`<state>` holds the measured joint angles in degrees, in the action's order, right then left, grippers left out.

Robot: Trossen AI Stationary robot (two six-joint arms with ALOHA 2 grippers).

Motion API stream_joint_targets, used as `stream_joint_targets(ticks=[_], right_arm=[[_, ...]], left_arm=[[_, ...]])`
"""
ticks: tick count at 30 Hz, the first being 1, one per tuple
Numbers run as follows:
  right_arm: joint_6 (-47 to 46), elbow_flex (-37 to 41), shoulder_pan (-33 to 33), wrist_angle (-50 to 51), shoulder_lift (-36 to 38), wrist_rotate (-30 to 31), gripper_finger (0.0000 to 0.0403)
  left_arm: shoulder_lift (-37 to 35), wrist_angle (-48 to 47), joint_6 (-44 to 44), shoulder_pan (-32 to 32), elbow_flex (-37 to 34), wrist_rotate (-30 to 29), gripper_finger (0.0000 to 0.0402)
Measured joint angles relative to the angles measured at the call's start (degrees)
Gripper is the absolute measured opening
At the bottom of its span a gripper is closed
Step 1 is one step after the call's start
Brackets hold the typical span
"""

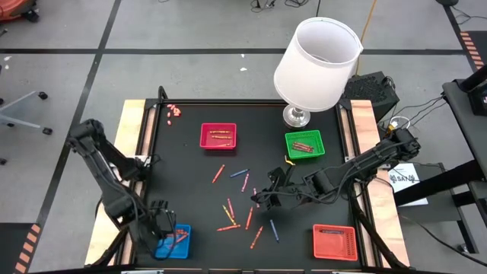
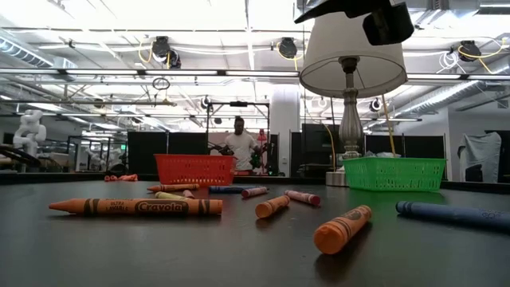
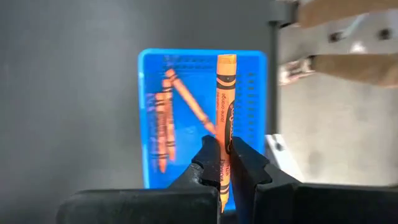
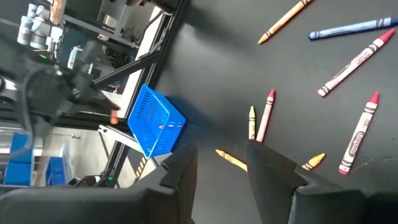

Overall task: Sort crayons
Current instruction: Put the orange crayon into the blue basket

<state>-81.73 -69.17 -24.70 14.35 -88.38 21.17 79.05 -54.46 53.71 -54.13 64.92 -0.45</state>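
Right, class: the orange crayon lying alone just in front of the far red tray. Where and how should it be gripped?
Grip the orange crayon at mid-length, coming straight down from above, with the fingers set across its thin body. It lies flat and diagonal on the mat, with bare mat along both long sides.

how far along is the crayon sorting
Partly done. The pink tray, green tray, red tray and blue tray each hold crayons. The left hand grips an orange crayon over the blue tray. Roughly a dozen loose crayons remain near the open right hand.
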Motion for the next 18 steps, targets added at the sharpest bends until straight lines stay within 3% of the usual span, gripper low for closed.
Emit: stream_joint_targets(ticks=[14, 18], right_arm=[[-2.0, 0.0, -1.6, 0.0, 0.0, 0.0, 0.0121], [-3.1, 0.0, -2.5, 0.0, 0.0, 0.0, 0.0121]], left_arm=[[10.7, 5.1, 0.1, -0.7, -2.0, -1.4, 0.0009], [12.5, 6.1, 0.1, -0.7, -1.9, 1.7, 0.0013]])
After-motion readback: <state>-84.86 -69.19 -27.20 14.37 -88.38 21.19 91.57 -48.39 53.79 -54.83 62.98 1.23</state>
